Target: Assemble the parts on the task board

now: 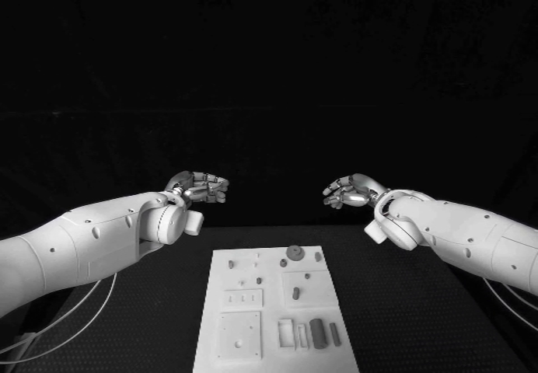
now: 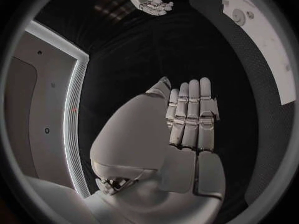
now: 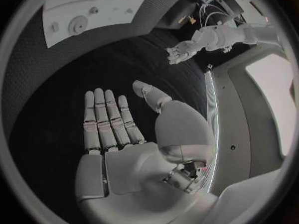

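The white task board lies in the middle of the black table, with small grey parts on it: a round disc at its far end, a short peg mid-board and long pieces near its front. Both hands are raised beyond the board's far end, well apart from it. My left hand is just left of the middle, my right hand just right of it. In the wrist views the left hand and right hand show flat palms with straight fingers, holding nothing. The board sits at each circle's rim.
Cables hang under my left arm near the table's left edge. Black table surface runs on both sides of the board. The background beyond the table is dark.
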